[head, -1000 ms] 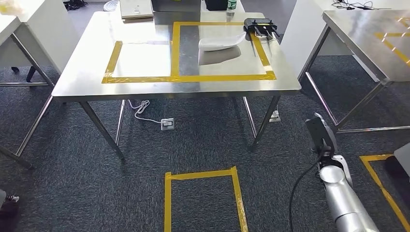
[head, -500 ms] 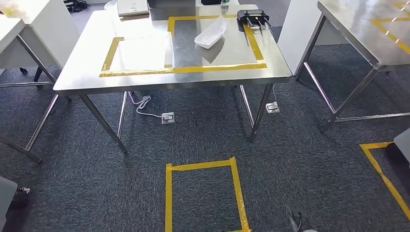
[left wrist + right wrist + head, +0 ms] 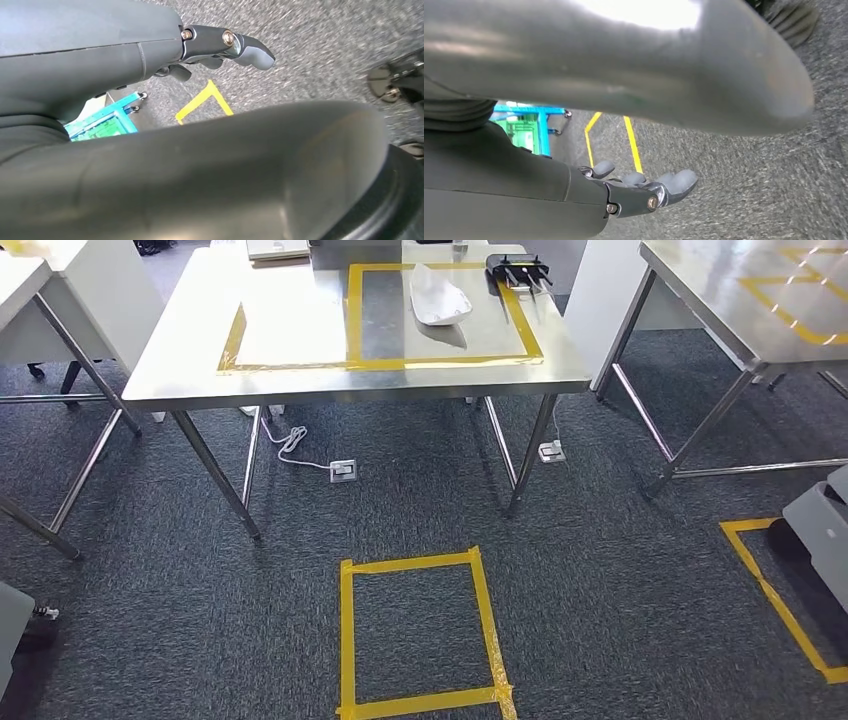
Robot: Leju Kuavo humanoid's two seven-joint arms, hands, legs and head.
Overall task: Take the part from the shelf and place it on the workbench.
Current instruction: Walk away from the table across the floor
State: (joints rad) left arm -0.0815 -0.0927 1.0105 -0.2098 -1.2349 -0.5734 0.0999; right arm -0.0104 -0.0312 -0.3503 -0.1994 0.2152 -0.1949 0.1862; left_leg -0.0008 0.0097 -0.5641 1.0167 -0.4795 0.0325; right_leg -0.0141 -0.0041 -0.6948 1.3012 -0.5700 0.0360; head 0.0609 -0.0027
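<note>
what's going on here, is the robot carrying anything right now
No, nothing is being carried. A white curved plastic part lies on the steel workbench, inside its yellow tape rectangle, next to a black device. The left robot hand and right robot hand both hang over the grey carpet holding nothing, fingers loosely apart. A yellow tape square marks the carpet in front of the bench.
</note>
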